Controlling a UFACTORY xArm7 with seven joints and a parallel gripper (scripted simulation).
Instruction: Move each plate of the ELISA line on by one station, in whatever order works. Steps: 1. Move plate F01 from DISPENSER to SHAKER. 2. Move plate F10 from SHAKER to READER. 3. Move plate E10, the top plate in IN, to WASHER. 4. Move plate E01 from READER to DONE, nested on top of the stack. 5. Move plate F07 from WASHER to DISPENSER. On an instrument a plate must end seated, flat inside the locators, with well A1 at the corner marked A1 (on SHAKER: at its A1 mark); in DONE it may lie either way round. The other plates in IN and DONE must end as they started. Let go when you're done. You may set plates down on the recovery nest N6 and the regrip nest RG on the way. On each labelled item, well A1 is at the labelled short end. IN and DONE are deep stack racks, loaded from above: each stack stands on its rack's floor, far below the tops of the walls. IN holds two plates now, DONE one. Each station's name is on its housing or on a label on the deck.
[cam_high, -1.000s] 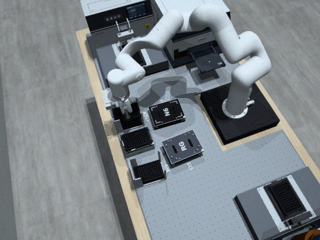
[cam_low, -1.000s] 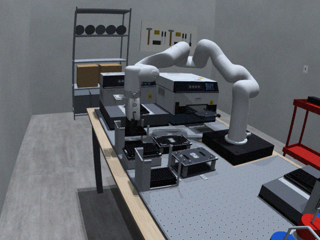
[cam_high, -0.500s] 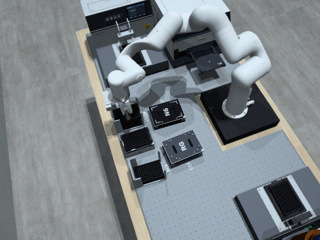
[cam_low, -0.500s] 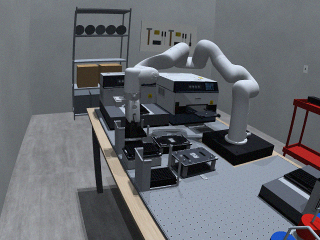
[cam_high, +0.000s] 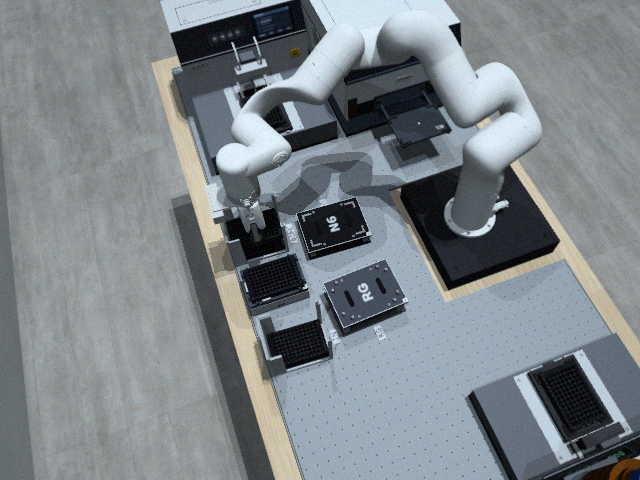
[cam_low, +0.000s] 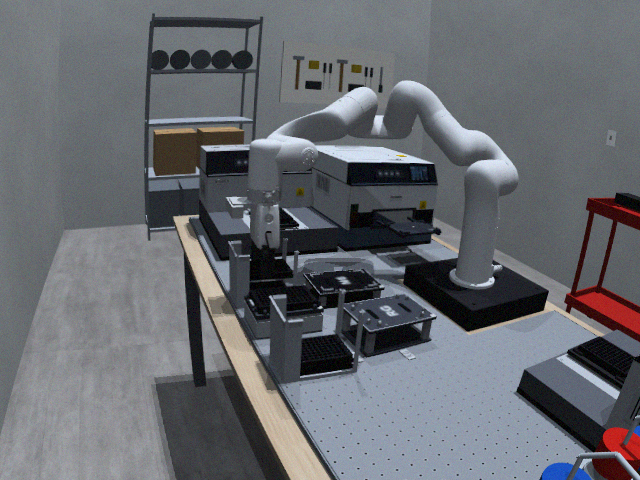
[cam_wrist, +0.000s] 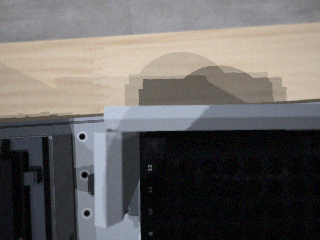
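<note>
My gripper (cam_high: 256, 233) (cam_low: 266, 252) reaches down from above into the DONE rack (cam_high: 233, 254) (cam_low: 236, 273) (cam_wrist: 200, 117) at the left edge of the deck. It is shut on a black well plate, plate E01 (cam_high: 269, 243) (cam_wrist: 225, 185), and holds it flat between the rack walls. The wrist view shows the plate's numbered edge just inside the rack wall. The fingers themselves are hidden in that view. The READER tray (cam_high: 417, 125) (cam_low: 408, 227) stands out empty.
A plate sits on SHAKER (cam_high: 273, 279) (cam_low: 286, 299) beside DONE, and one shows in the IN rack (cam_high: 298, 343) (cam_low: 323, 353). WASHER (cam_high: 277, 117) and DISPENSER (cam_high: 568, 397) (cam_low: 604, 356) each hold a plate. Nests N6 (cam_high: 333, 224) and RG (cam_high: 366, 291) are bare.
</note>
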